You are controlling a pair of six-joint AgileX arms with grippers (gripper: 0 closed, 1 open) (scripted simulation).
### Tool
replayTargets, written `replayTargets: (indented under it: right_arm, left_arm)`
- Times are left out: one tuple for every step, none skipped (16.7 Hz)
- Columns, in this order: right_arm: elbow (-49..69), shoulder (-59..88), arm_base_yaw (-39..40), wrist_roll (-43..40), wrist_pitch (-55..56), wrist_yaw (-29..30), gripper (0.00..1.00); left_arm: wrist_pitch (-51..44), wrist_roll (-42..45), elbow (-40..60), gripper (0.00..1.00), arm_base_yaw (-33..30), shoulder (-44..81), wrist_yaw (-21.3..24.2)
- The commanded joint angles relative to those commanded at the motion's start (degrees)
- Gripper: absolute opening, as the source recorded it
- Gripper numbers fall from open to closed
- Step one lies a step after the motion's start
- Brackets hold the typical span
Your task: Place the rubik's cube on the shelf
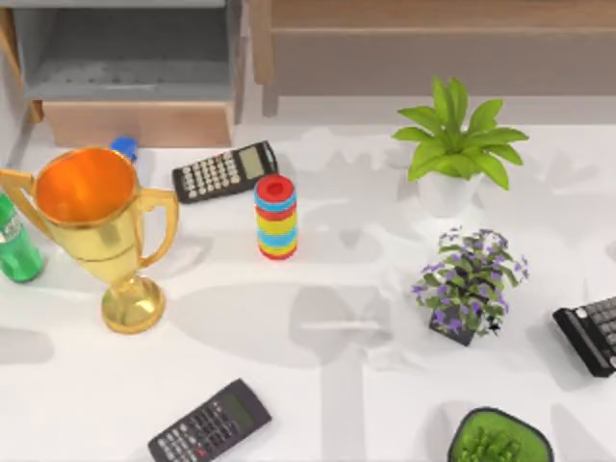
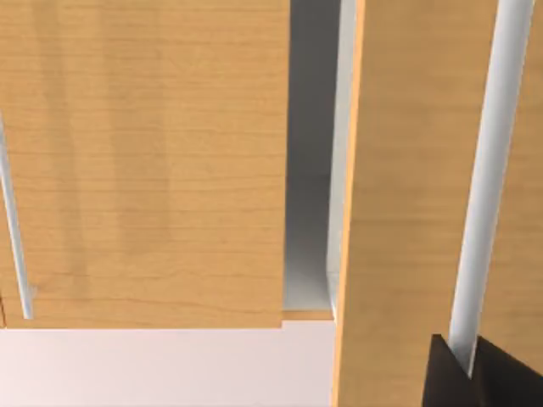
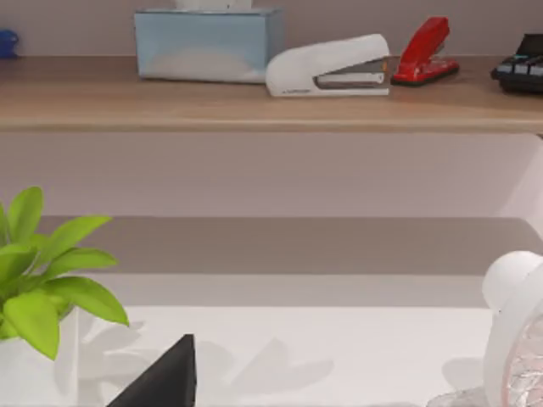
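Currently the left gripper (image 2: 475,377) sits close against upright wooden panels (image 2: 144,170), probably because it is working at the furniture at the back of the table. The right gripper (image 3: 165,377) hangs low over the table, facing the shelf (image 3: 254,106). Whether either is apart or clamped, I cannot tell. Where the rubik's cube is, I cannot tell either. The shelf carries a tissue box (image 3: 208,44), a white stapler (image 3: 327,66) and a red stapler (image 3: 426,51). The bare board beside the box looks the likeliest landing spot.

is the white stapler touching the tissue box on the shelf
Cannot tell. In the right wrist view the white stapler overlaps the tissue box corner on the shelf, without showing contact or gap.
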Motion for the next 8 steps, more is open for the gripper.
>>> replayTargets:
  right_arm:
    - [0.0, 0.0, 0.0, 0.0, 0.0, 0.0, 1.0]
    - [0.0, 0.0, 0.0, 0.0, 0.0, 0.0, 1.0]
    - [0.0, 0.0, 0.0, 0.0, 0.0, 0.0, 1.0]
    - [0.0, 0.0, 0.0, 0.0, 0.0, 0.0, 1.0]
    - [0.0, 0.0, 0.0, 0.0, 0.0, 0.0, 1.0]
    - [0.0, 0.0, 0.0, 0.0, 0.0, 0.0, 1.0]
    - [0.0, 0.0, 0.0, 0.0, 0.0, 0.0, 1.0]
    - [0.0, 0.0, 0.0, 0.0, 0.0, 0.0, 1.0]
  left_arm:
    - [0.22, 0.01, -0.39, 0.0, 0.25, -0.14, 0.24]
    - [0.22, 0.01, -0.39, 0.0, 0.25, -0.14, 0.24]
    - [0.22, 0.01, -0.39, 0.0, 0.25, -0.14, 0.24]
    - [0.22, 0.01, -0.39, 0.0, 0.25, -0.14, 0.24]
    - [0.22, 0.01, -0.39, 0.08, 0.25, -0.14, 0.24]
    - [0.22, 0.01, -0.39, 0.15, 0.25, -0.14, 0.24]
    - [0.22, 0.01, -0.39, 0.23, 0.25, -0.14, 0.24]
    - [0.22, 0.01, -0.39, 0.3, 0.25, -0.14, 0.24]
